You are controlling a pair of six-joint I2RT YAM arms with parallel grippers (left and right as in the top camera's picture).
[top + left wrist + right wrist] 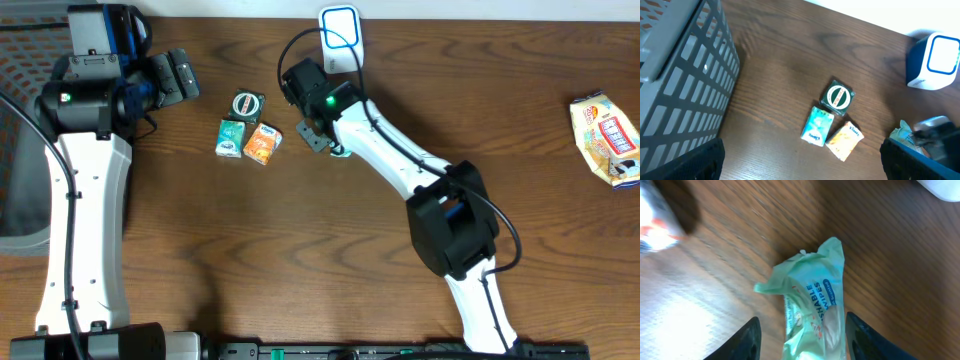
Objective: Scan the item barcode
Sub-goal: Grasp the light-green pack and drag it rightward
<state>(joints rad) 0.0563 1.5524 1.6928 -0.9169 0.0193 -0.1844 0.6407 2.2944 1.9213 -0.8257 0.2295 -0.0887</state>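
Green wipes pack [812,300] between the open fingers of my right gripper [802,340], near the white barcode scanner [340,38].
My left gripper [800,162] hangs wide open near three small packets [245,128] on the wooden table [300,250], a grey basket [680,75] alongside.

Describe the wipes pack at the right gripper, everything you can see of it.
The wipes pack is a soft pale green plastic packet, crinkled, with a crimped end pointing away from the wrist camera. A label in dark blue capitals reads partly "SHABLE WIPES"; smaller print beside it is unreadable. Its near end sits between the fingers of the right gripper, which is part open, over the brown wooden table. No barcode shows on this face.
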